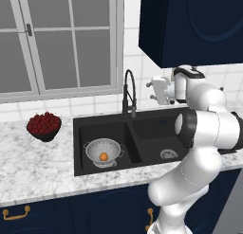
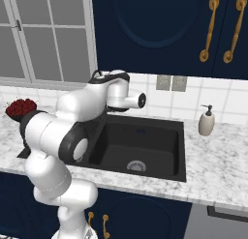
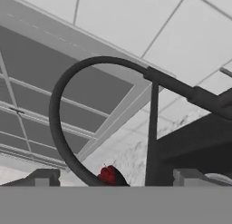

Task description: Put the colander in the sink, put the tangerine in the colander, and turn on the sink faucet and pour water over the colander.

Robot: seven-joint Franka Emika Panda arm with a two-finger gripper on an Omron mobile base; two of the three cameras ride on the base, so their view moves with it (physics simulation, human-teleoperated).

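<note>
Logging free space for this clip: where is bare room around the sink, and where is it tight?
Bare marble lies between the berry bowl and the sink, and beside the soap dispenser. The basin with the drain is bare; the colander with the tangerine fills the other.

Arm folded up high: elbow bent, forearm raised, wrist turned so the hand lies roughly horizontal, pointing left across the counter. Gripper (image 1: 151,90) sits at spout height, empty. In hand view both fingertips (image 3: 44,177) stand wide apart at the bottom edge, nothing between them.
</note>
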